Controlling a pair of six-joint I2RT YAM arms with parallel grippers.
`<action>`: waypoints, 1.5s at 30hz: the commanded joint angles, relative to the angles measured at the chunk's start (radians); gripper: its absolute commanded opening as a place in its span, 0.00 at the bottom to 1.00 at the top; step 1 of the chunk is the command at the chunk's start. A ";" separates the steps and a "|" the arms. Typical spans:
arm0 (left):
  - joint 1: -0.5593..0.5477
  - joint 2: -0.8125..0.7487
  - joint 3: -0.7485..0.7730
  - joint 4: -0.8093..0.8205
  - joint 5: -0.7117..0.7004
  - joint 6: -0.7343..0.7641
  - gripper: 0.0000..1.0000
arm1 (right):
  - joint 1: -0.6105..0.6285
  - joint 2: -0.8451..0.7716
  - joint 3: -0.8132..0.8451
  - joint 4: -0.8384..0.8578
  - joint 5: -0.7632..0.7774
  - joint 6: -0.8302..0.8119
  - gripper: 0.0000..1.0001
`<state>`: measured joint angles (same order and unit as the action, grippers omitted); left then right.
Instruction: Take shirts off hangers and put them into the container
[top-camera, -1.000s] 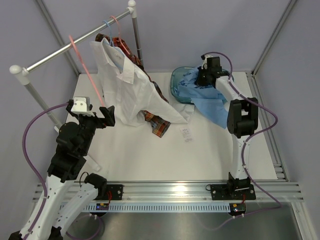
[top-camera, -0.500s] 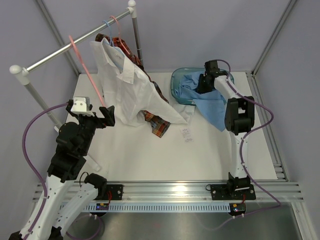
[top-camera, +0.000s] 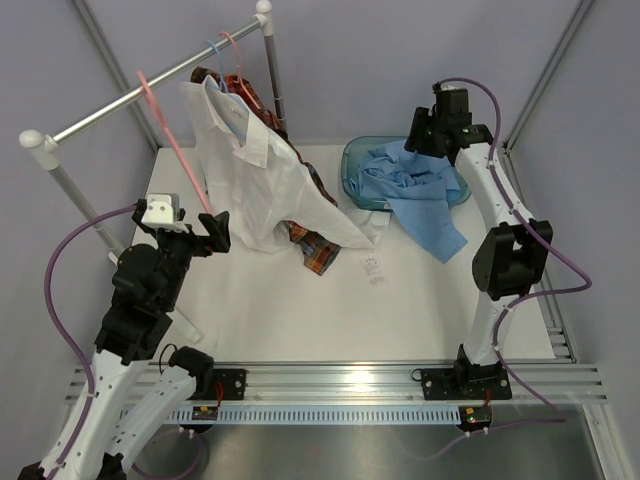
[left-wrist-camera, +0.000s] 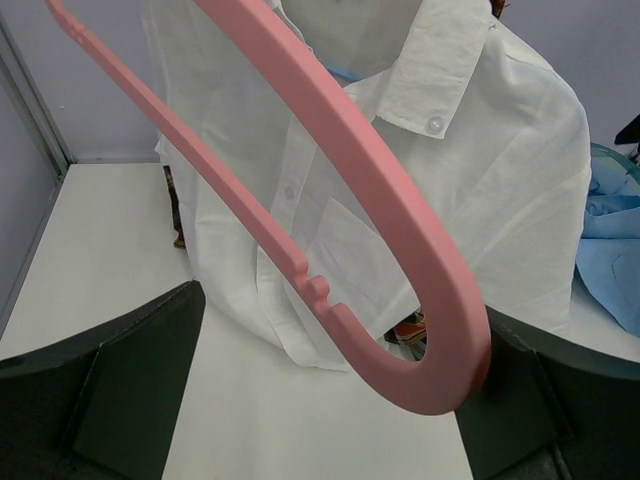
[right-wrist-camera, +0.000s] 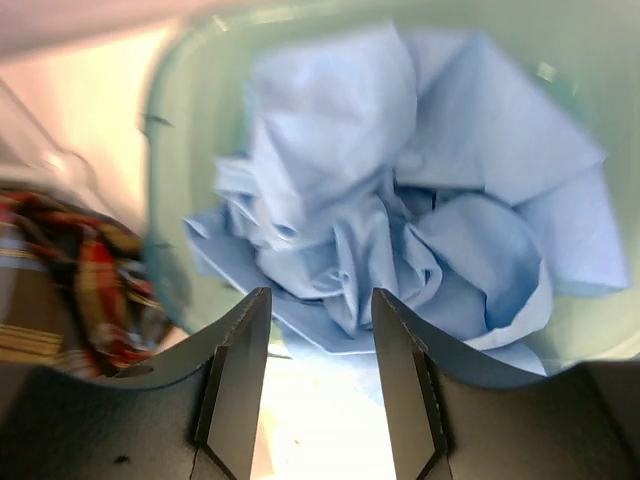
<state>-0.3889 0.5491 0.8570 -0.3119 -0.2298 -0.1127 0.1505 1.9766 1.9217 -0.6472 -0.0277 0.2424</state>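
1. Right fingers (right-wrist-camera: 235, 380): parted, with nothing between them. They hang above the far right part of the container (top-camera: 352, 160), pointing down into it.
2. Light blue shirt (right-wrist-camera: 400, 200): bunched inside the container. One part spills over the container's near right rim and lies on the bench (top-camera: 300, 320).
3. Left fingers (left-wrist-camera: 130, 390): spread wide and not clamped. They are well to the left of the container.
4. Pink hanger (left-wrist-camera: 350, 170): its curved lower end sits in the gap between the left fingers. Whether it touches either finger cannot be told. Its hook is on the rail (top-camera: 110, 110), far left of the container.
5. White shirt (top-camera: 260, 180): hangs from the rail to the left of the container. Its hem reaches the bench close to the container's near left corner.
6. Plaid shirt (top-camera: 312, 250): partly under the white shirt, showing on the bench to the near left of the container.
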 joint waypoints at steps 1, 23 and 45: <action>0.005 -0.015 -0.004 0.056 0.026 -0.008 0.99 | 0.007 -0.027 0.029 0.087 -0.018 -0.002 0.54; 0.008 -0.018 -0.006 0.053 0.024 -0.008 0.99 | 0.031 0.292 -0.010 0.168 0.022 0.092 0.50; 0.010 -0.035 -0.006 0.054 0.027 -0.022 0.99 | -0.009 -0.398 -0.493 0.130 0.287 0.142 0.95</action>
<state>-0.3843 0.5232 0.8570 -0.3111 -0.2272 -0.1211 0.1612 1.6051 1.5566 -0.4713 0.1417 0.3267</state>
